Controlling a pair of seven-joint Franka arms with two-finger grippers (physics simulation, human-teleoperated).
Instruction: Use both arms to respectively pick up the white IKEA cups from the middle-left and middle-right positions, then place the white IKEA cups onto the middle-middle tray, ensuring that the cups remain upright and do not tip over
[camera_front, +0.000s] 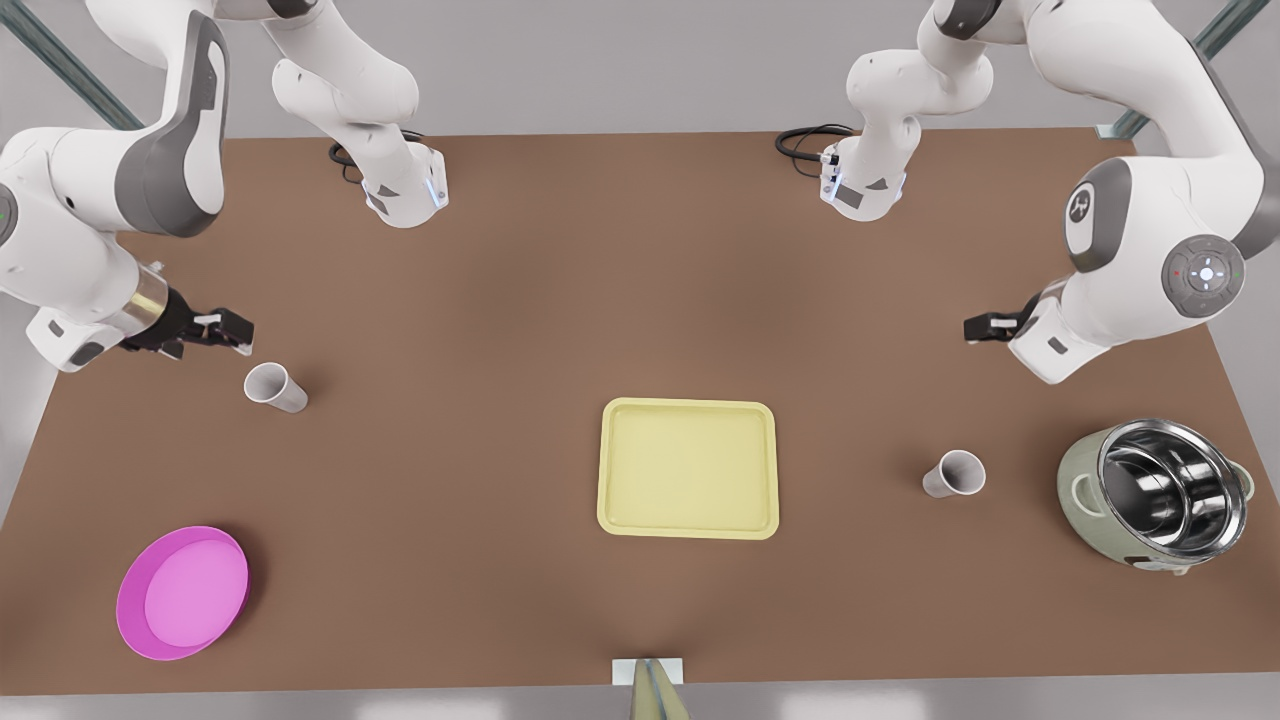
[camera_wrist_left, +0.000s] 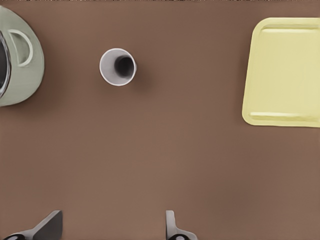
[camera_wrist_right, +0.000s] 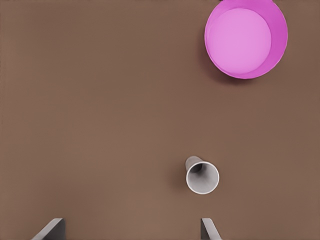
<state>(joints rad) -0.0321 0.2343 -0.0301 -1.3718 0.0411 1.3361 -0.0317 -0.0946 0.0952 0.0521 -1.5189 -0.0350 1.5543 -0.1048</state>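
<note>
Two cups stand upright on your desk (camera_front: 480, 300), either side of the tray (camera_front: 688, 468). Your left gripper (camera_front: 982, 327) hangs open above the cup (camera_front: 955, 474) near the pot (camera_front: 1155, 497); your right gripper (camera_front: 225, 330) gapes beside the other cup (camera_front: 274, 387).

I see a broad brown worktop (camera_front: 560, 300) with a matte, even surface, softly lit so that a slightly darker patch lies near its middle. Beyond its far edge runs a pale grey wall or floor (camera_front: 620, 70), plain and featureless. Grey metal struts (camera_front: 60, 60) slant across both upper corners of the front view. At the near edge a small white bracket (camera_front: 648, 670) sits on the worktop's rim, with pale grey floor below.
</note>
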